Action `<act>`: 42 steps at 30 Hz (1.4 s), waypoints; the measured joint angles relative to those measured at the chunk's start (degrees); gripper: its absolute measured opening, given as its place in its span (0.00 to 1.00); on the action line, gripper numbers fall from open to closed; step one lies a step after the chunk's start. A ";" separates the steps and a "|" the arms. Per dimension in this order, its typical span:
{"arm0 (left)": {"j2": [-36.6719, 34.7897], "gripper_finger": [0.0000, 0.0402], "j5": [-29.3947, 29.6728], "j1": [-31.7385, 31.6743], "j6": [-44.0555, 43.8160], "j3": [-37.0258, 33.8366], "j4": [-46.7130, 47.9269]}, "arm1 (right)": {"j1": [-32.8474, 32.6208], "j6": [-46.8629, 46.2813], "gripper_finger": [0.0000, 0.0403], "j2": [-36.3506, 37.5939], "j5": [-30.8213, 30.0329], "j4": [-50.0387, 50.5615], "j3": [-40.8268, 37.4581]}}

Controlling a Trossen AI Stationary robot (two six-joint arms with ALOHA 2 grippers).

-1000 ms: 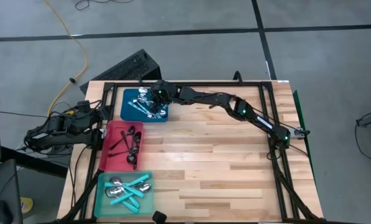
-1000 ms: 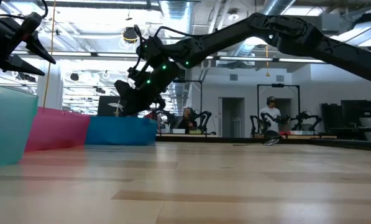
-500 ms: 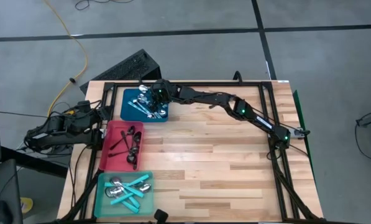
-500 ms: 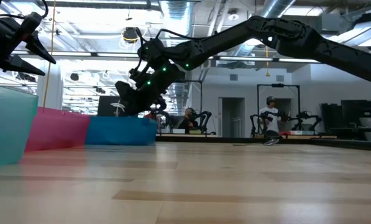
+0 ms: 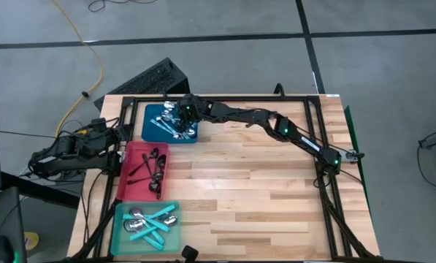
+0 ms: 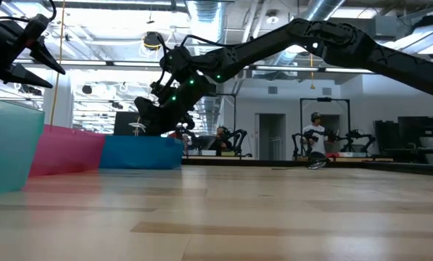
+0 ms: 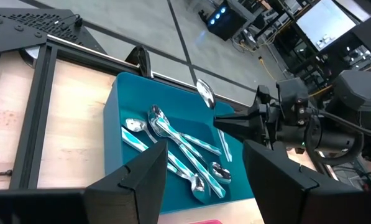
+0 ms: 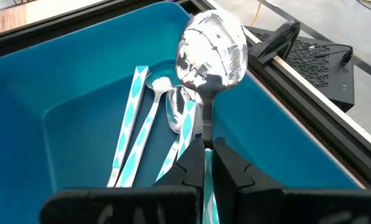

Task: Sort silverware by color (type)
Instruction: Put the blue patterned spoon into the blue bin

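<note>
A silver spoon (image 8: 210, 50) stayed clenched by its handle in the right gripper (image 8: 204, 158), bowl up over the blue tray (image 5: 150, 131), barely shifted from a second before. The left gripper (image 7: 204, 162) kept waiting beside the red tray (image 5: 127, 175), fingers (image 7: 145, 171) released.

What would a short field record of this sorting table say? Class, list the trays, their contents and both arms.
blue tray: shiny silver spoons
red tray: black spoons
teal tray: turquoise-handled spoons
right gripper: above the blue tray, jaws shut on a silver spoon, bowl pointing away from the wrist
left gripper: jaws open, off the table's left edge, facing the blue tray
</note>
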State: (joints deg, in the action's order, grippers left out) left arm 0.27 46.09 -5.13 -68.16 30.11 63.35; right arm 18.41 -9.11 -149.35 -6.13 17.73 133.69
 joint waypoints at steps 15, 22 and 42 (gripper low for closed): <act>0.00 0.48 -0.02 -0.02 0.00 0.00 0.02 | 0.00 0.14 0.08 -0.01 0.05 0.18 0.00; 0.00 0.48 -0.02 -0.02 0.00 0.00 0.02 | 0.11 0.12 0.08 0.00 0.14 0.30 0.00; 0.00 0.48 -0.02 -0.02 0.00 0.00 0.02 | 0.11 -0.03 0.08 -0.01 0.35 1.97 0.02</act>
State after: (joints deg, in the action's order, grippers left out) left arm 0.27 46.06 -5.15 -68.16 30.11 63.37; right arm 18.52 -9.15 -149.36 -5.78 19.69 133.71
